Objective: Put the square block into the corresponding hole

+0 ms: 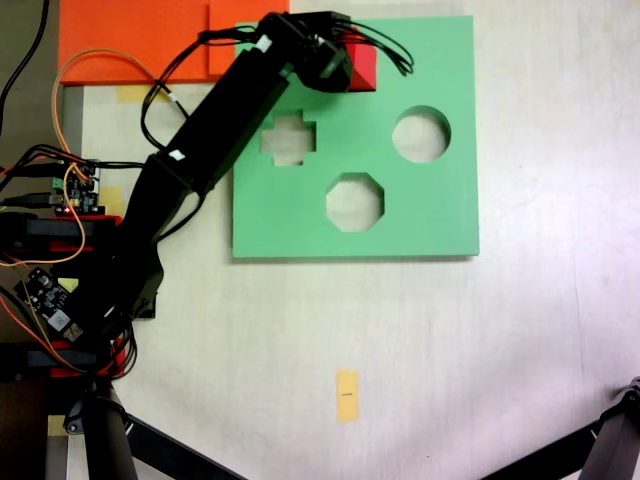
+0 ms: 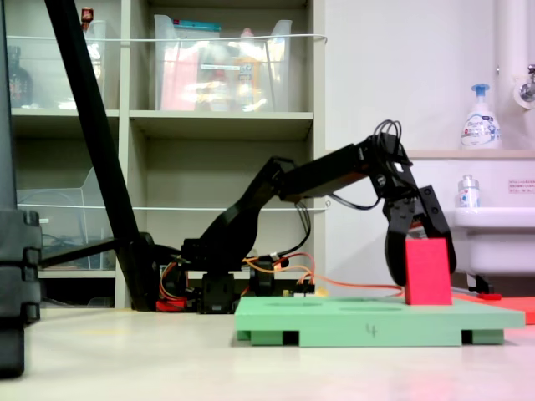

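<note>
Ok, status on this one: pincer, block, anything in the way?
Pincer straddling the red block, grip unconfirmed. Block upright at the green board's far corner in the first exterior view, square hole not visible. Nothing obstructing.

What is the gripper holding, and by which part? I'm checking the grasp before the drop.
The red block, standing on the green board; the gripper straddles its upper sides.
</note>
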Controlling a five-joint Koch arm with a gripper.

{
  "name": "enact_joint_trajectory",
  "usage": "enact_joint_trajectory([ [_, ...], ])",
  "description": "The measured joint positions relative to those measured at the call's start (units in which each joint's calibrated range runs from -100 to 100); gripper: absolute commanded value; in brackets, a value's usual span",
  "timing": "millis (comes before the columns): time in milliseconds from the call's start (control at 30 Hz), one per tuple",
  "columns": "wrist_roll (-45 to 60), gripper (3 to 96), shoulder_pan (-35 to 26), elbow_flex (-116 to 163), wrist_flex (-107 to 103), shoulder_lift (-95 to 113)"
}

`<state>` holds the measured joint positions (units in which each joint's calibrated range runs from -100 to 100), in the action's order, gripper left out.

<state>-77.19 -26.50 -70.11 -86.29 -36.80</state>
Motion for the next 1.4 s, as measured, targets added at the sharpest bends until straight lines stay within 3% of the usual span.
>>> enact_joint_trajectory([
  [1400, 5.6, 35.5, -0.1, 0.4, -5.3, 8.3],
])
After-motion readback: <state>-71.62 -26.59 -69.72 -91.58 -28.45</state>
